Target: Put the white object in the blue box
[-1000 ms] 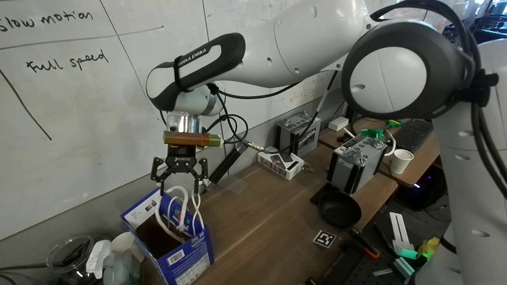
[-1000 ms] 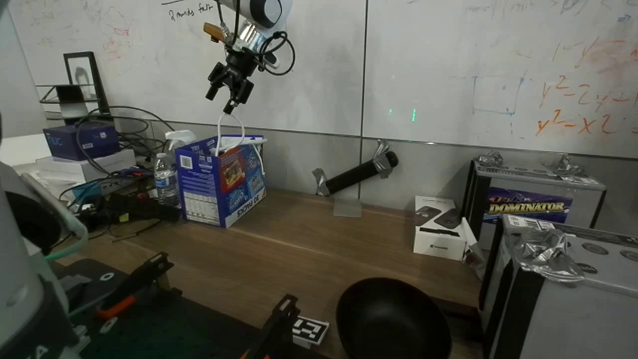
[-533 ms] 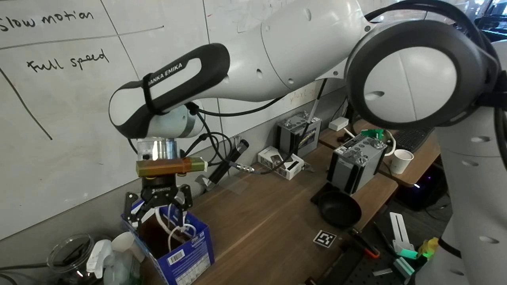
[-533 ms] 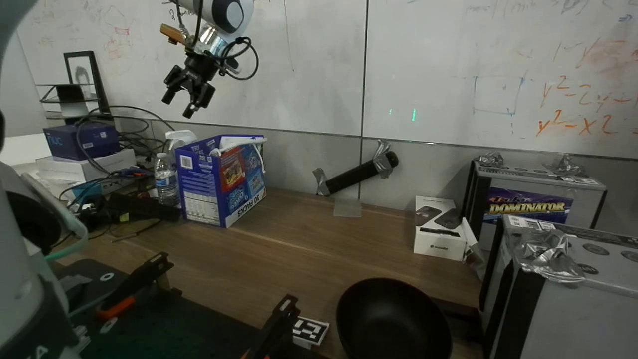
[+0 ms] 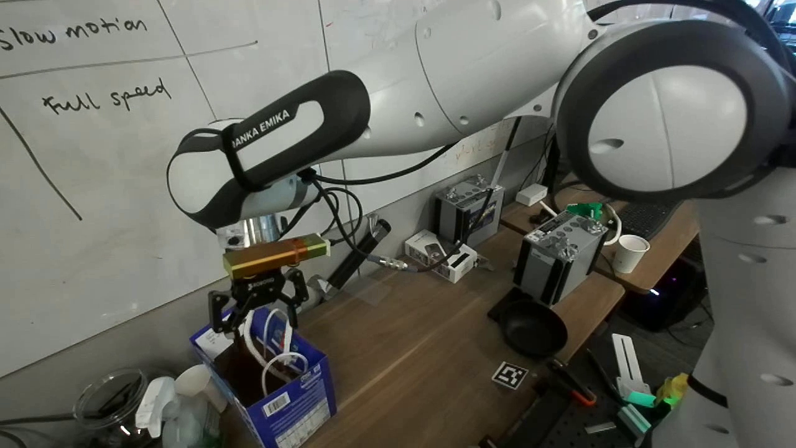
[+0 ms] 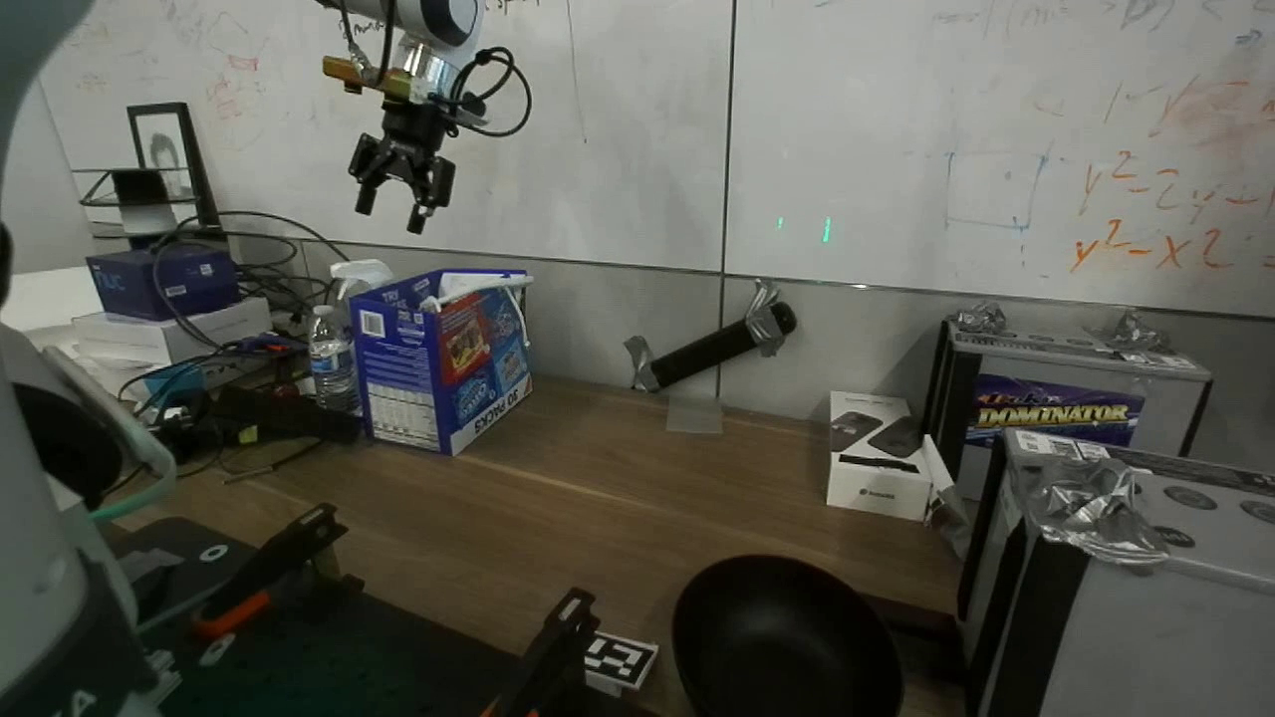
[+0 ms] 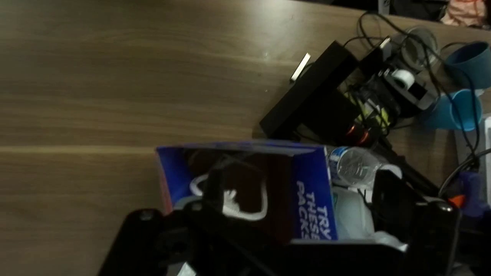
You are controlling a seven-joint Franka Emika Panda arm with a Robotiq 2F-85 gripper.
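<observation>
Above the blue box (image 6: 400,349), the gripper (image 6: 390,212) is hovering, fingers (image 6: 416,217) apart. The white cord (image 7: 246,216) is lying partly inside and draping over one side.

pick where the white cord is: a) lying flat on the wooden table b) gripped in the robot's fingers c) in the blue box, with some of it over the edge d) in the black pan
c, since the wrist view shows part of the white cord inside, and an exterior view shows more of it draped over the edge of the blue box, with the gripper open and holding nothing.
</observation>
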